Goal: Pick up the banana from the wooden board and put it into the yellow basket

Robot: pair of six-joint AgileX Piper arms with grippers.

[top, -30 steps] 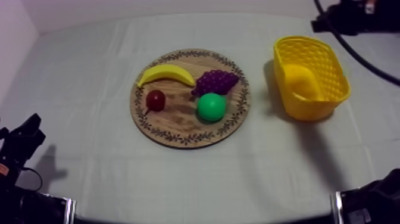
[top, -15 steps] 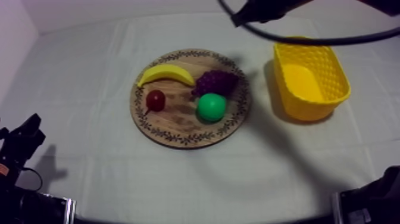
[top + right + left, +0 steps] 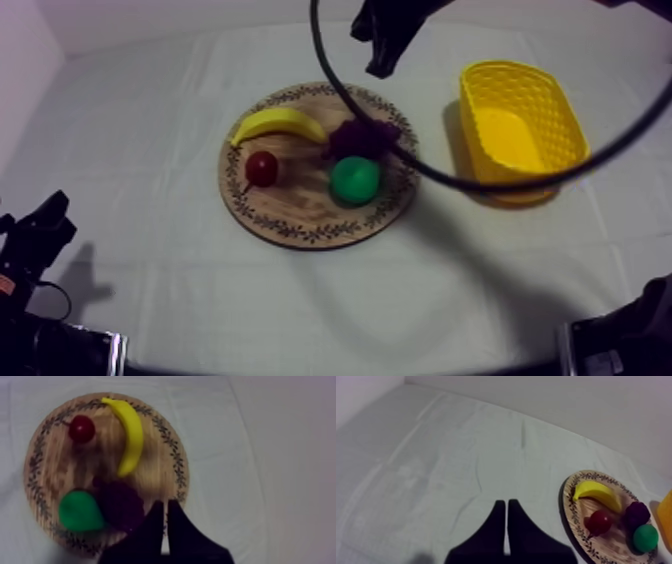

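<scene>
Basket [image 3: 497, 182] stands near board [image 3: 300, 207] from above; right wrist view shows fingers [image 3: 153, 527] together.

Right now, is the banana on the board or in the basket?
On the board: the banana lies on the wooden board beside the grapes.

— Where's the banana [image 3: 278, 124]?
— Yellow and curved, lying flat on the round wooden board [image 3: 300, 200], near its rim at eleven o'clock.
— And the yellow basket [image 3: 510, 135]?
— Upright, at the board's three o'clock, standing apart from it.

Table [image 3: 150, 120] under wooden board [image 3: 300, 226], yellow basket [image 3: 505, 135]
</scene>
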